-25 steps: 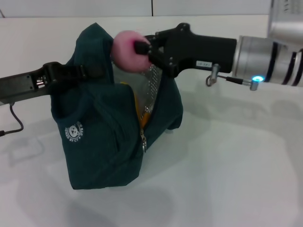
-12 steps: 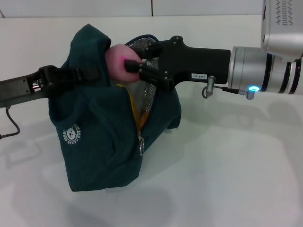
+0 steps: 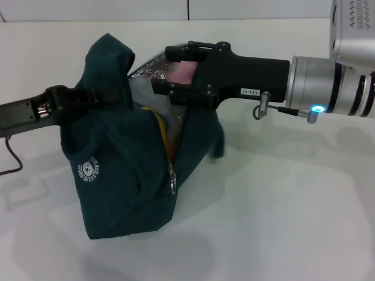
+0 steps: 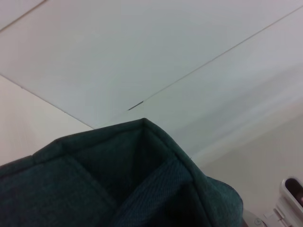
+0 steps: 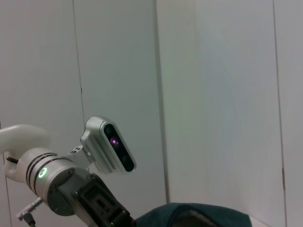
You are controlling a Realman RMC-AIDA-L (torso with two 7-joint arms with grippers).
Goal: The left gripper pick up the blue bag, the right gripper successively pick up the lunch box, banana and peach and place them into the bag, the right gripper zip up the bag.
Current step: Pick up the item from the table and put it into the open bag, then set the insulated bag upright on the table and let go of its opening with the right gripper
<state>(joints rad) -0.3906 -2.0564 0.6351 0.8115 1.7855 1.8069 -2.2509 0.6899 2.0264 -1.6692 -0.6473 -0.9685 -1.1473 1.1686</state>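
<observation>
The blue bag (image 3: 129, 175) stands on the white table, its mouth open and showing silver foil lining (image 3: 149, 73). My left gripper (image 3: 88, 96) is shut on the bag's handle and holds that side up; teal fabric (image 4: 118, 179) covers the lower part of the left wrist view. My right gripper (image 3: 162, 70) reaches over the bag's mouth with its fingers spread open. The pink peach (image 3: 184, 71) sits between them near the palm, partly hidden. A yellow-orange strip of banana (image 3: 164, 132) shows in the zip slit. The lunch box is hidden.
The ring zip pull (image 3: 173, 184) hangs at the low end of the slit, and a white round logo (image 3: 88, 168) marks the bag's front. A black cable (image 3: 12, 164) trails at the left. The right wrist view shows the left arm's camera (image 5: 106, 151) above the bag's edge (image 5: 189, 215).
The right gripper moved in over the bag's mouth and opened. The peach, held at the fingertips before, now sits lower and deeper between the spread fingers.
</observation>
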